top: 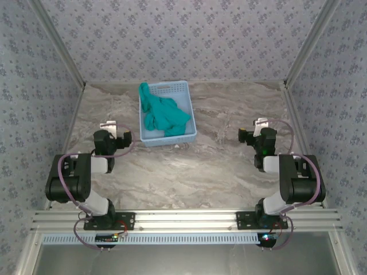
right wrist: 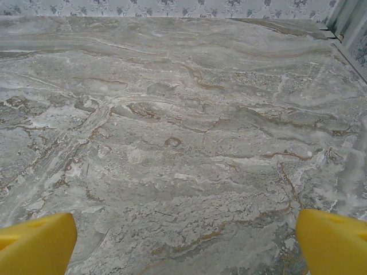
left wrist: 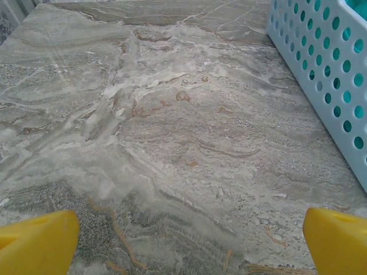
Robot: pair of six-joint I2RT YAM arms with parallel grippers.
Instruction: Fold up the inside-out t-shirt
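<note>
Teal t-shirt (top: 162, 114) crumpled in the blue basket (top: 169, 139)
It sits at twelve o'clock on the counter (top: 189, 172); left fingers (left wrist: 34, 243) at nine o'clock and right fingers (right wrist: 335, 243) at three stand spread wide, holding nothing.

A marble-patterned table (top: 200, 172), veined in grey, white and rust-brown, forms the base of a small enclosed booth. Behind the table rises a back wall (top: 183, 40) papered in pale grey-lilac with a small repeating floral motif; the same paper covers the left wall (top: 28, 103) and the right wall (top: 338, 103) on either side of the table. Slim metal posts (top: 60, 48) run down the booth's corners to the table's far edge. A ribbed aluminium rail (top: 183, 220) lies along the table's near edge. Soft, even light falls across the table, leaving only faint shadows on its surface.
</note>
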